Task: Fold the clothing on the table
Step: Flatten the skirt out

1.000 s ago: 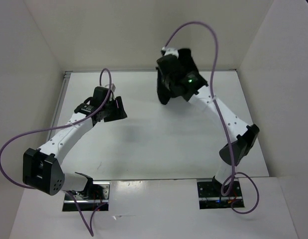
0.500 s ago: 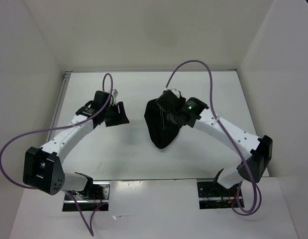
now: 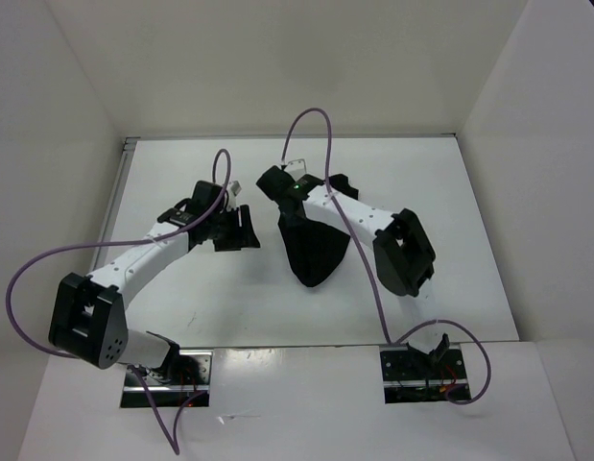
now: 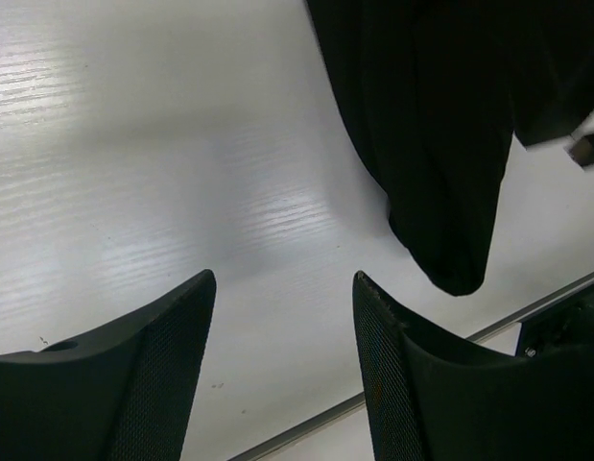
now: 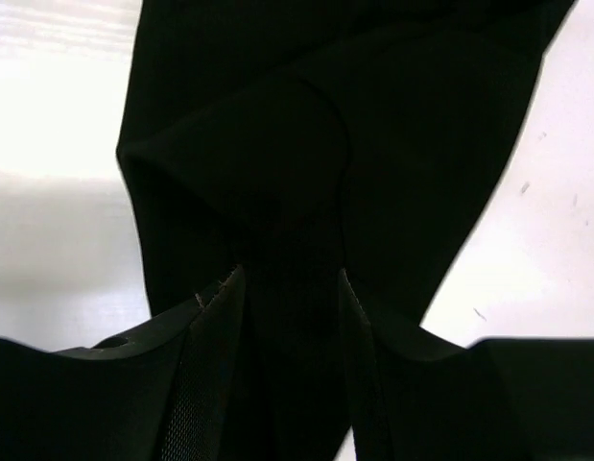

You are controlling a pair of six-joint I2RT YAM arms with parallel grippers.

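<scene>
White flat tabletop [image 3: 460, 202]: limp black fabric garment [image 3: 312, 252] crumpled at centre. Left gripper [image 4: 282, 279] partly open, empty, beside it. Right gripper [image 5: 292, 274] jaws parted, fabric between them.

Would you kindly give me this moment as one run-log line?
task: fold clothing | clothing: heaped on table | left gripper: open, empty, beside clothing | right gripper: open, over clothing

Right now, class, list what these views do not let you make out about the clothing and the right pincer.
Right wrist view: whether the right pincer grips the clothing or only straddles it; black cloth fills the gap between black fingers.
Top view: the clothing's far end, hidden under the right arm.
Left wrist view: the clothing's upper part, cut off by the top edge.
All views: the garment's type; folds too dark.
</scene>
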